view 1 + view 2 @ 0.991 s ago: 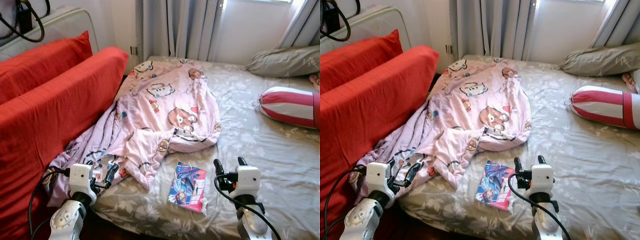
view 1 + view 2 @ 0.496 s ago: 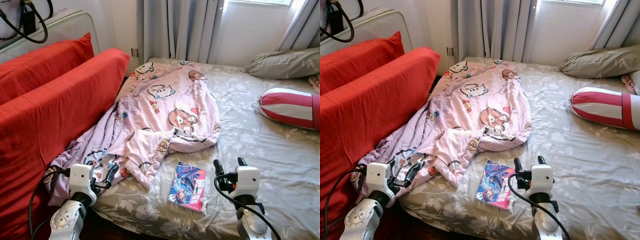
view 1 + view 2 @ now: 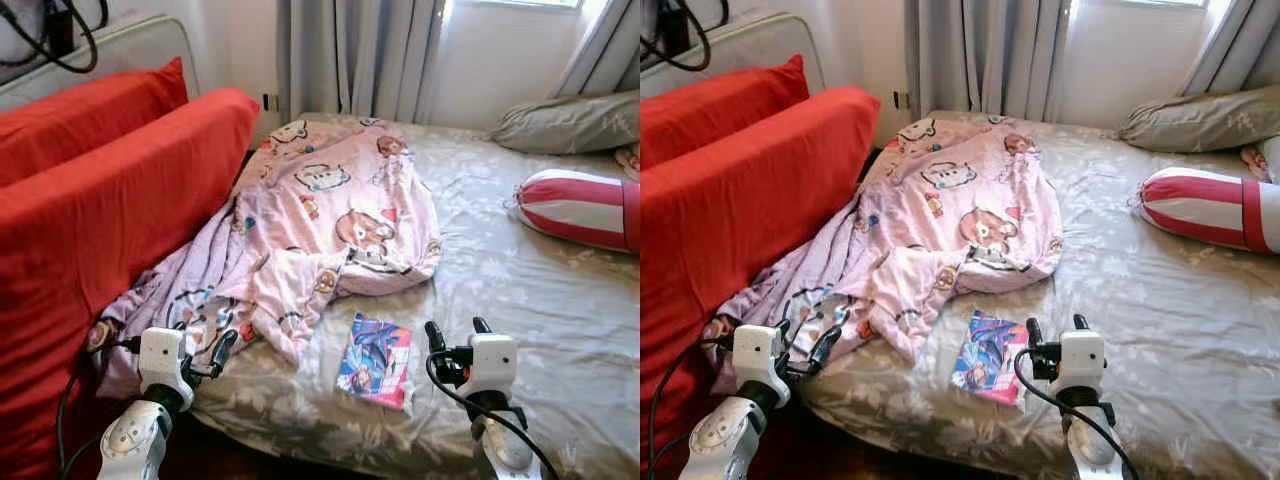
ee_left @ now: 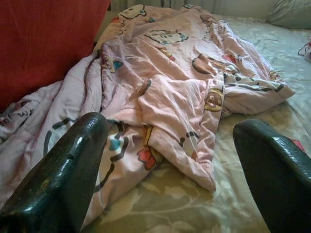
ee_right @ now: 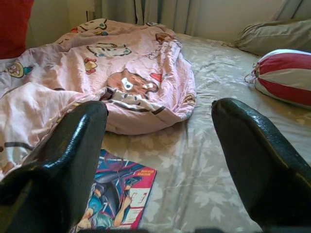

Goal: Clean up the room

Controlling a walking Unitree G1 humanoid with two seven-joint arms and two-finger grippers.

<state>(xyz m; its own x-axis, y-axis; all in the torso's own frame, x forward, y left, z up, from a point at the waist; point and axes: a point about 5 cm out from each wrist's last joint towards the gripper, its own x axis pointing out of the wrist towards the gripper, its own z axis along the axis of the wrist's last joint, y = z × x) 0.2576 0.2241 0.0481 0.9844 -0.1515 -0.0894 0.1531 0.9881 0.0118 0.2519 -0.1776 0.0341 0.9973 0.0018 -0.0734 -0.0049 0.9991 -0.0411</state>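
Before us a bed (image 3: 560, 300) carries a crumpled blanket (image 3: 320, 220) on its left half, a comic book (image 3: 376, 359) just in front of it near the edge, a bolster (image 3: 585, 208) and pillow (image 3: 565, 122) far right, cushions (image 3: 110, 200) standing along our left.

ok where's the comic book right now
The comic book lies flat on the bed near its front edge, just below the pink blanket and beside the right tool.

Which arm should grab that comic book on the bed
Right, probably. The right gripper hangs open just beside the comic book, while the left gripper sits further off, by the pink blanket.
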